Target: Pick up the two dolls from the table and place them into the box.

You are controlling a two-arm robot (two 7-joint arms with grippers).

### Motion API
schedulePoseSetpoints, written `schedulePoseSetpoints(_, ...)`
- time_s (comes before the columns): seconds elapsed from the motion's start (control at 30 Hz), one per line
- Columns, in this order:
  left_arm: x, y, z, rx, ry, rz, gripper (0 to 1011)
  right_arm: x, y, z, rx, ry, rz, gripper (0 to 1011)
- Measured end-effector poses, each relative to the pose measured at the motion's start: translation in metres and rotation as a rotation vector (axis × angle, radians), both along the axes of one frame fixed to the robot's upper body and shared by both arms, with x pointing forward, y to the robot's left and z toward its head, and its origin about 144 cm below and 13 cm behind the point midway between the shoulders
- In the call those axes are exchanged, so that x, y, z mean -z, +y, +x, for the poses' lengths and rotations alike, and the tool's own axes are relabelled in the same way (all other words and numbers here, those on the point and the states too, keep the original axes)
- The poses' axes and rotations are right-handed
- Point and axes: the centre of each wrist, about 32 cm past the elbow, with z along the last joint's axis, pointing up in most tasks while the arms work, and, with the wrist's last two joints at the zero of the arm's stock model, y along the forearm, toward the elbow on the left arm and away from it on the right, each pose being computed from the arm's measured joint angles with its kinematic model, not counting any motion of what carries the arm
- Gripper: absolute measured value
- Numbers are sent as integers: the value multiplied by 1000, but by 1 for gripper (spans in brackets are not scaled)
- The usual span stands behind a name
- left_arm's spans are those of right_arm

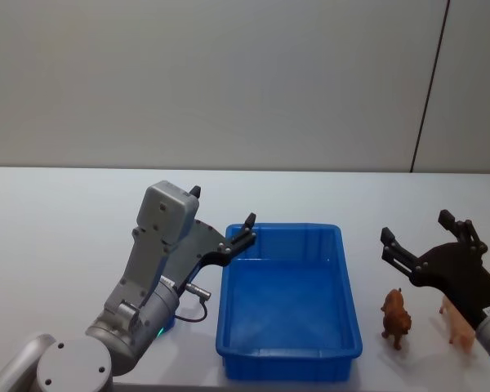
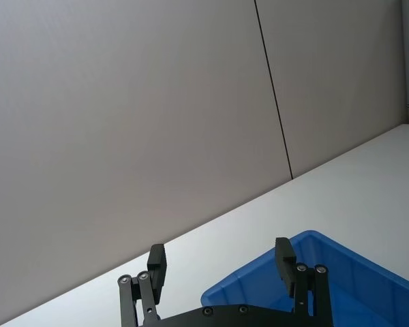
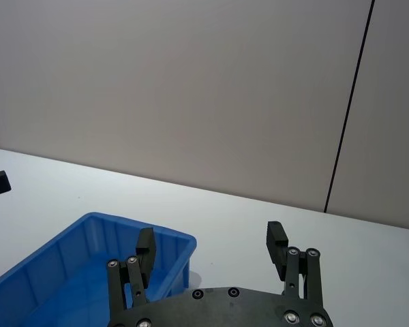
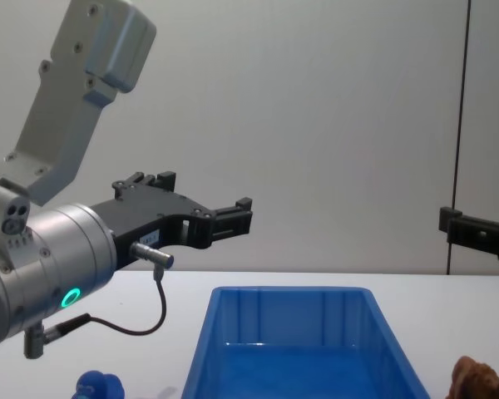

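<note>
Where smooth white table (image 1: 65,212) meets plain grey wall (image 1: 229,82), ribbed blue box (image 1: 286,367) sits lower centre; fuzzy brown doll (image 1: 396,317) lower right, lumpy blue doll (image 4: 100,386) at chest view's lower left. Spread wide, empty: left gripper (image 1: 222,207), right gripper (image 1: 416,226).

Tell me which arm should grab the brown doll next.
Right: the right end effector, open, hovers near the brown doll, right of the box; the left end effector sits across the box.

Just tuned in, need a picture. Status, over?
Left gripper open, raised left of box. Right gripper open, raised over brown doll. Blue doll on table, left of box. Pink toy beside brown doll.
</note>
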Motion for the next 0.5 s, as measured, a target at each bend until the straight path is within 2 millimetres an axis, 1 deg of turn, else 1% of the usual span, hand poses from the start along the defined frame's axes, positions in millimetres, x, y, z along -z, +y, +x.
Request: schedulePoseSetpoints(0.5,0,0,0,0,0,0,1003,0,0,0,0,0,0,1001)
